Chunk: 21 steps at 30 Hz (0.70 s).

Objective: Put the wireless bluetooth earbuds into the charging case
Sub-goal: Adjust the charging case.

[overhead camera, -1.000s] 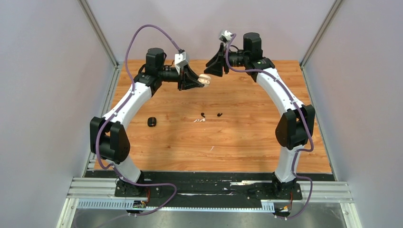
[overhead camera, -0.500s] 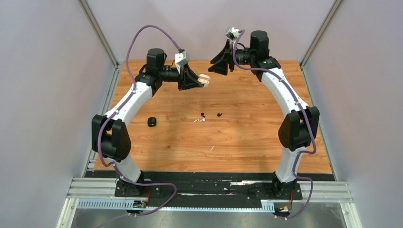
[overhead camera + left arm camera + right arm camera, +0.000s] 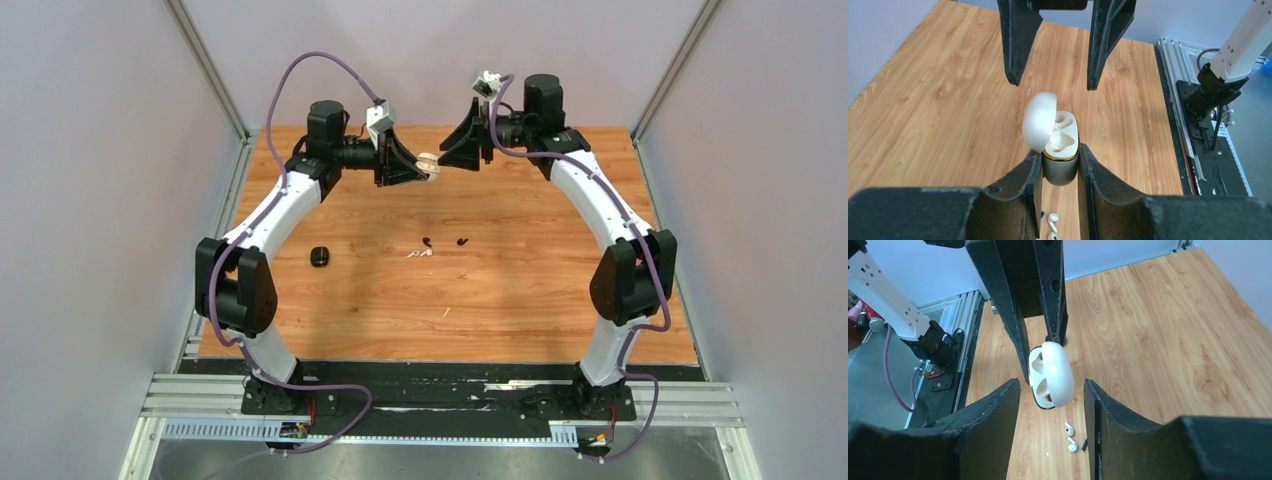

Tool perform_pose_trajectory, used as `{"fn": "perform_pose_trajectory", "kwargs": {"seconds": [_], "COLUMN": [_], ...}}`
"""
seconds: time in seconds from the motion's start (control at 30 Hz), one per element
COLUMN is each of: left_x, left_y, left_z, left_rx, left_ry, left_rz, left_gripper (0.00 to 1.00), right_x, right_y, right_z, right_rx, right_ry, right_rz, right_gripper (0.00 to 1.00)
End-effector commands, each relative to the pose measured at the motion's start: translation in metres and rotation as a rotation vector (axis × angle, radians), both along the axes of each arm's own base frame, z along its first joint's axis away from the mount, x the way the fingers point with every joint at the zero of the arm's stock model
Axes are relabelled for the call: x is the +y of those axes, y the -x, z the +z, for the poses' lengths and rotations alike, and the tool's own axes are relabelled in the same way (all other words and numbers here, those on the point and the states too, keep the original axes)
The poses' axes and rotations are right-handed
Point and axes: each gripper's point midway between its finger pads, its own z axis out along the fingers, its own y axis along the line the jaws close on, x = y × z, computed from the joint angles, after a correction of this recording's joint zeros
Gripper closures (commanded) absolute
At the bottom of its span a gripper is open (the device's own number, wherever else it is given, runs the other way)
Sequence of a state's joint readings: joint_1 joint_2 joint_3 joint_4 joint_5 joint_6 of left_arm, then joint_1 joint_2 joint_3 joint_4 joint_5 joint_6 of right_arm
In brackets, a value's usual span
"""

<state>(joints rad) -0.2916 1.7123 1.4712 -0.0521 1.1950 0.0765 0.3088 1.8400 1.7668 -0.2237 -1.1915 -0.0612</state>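
while left claw (image 3: 1059, 156) clamps case (image 3: 1061, 172), earbuds (image 3: 1052, 218) lie below.

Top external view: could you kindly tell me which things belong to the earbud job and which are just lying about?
Job: open white case, clamped in the left hand; white earbuds; black earbuds; open right hand.
Lying about: black case; small white fleck on the table.

The charging case (image 3: 1060, 172) sits partly hidden between the left jaws; an edge crops one white earbud (image 3: 1051, 236).
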Motion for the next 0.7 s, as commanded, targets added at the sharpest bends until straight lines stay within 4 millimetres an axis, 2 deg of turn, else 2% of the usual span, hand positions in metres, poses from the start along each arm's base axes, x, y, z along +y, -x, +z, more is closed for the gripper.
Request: {"fn": "perform_pose_trajectory", "kwargs": {"seconds": [0.0, 0.53, 0.67], "left_x": [0.001, 0.001, 0.001], "left_y": [0.001, 0.003, 0.003], "left_z": [0.013, 0.016, 0.015], "left_rx": [-0.022, -0.038, -0.039], "left_ry": [0.042, 0.049, 0.050], "left_rz": [-0.024, -0.037, -0.042], "left_gripper": [1.00, 1.00, 1.00], "right_x": [0.005, 0.011, 0.011], "right_y": [0.013, -0.003, -0.006], "right_z": [0.009, -0.005, -0.007], "right_rx": [-0.066, -0.064, -0.064], "right_ry": [0.001, 0.027, 0.031], "right_rz": [0.034, -0.001, -0.011], "right_gripper": [0.52, 0.65, 0.71]}}
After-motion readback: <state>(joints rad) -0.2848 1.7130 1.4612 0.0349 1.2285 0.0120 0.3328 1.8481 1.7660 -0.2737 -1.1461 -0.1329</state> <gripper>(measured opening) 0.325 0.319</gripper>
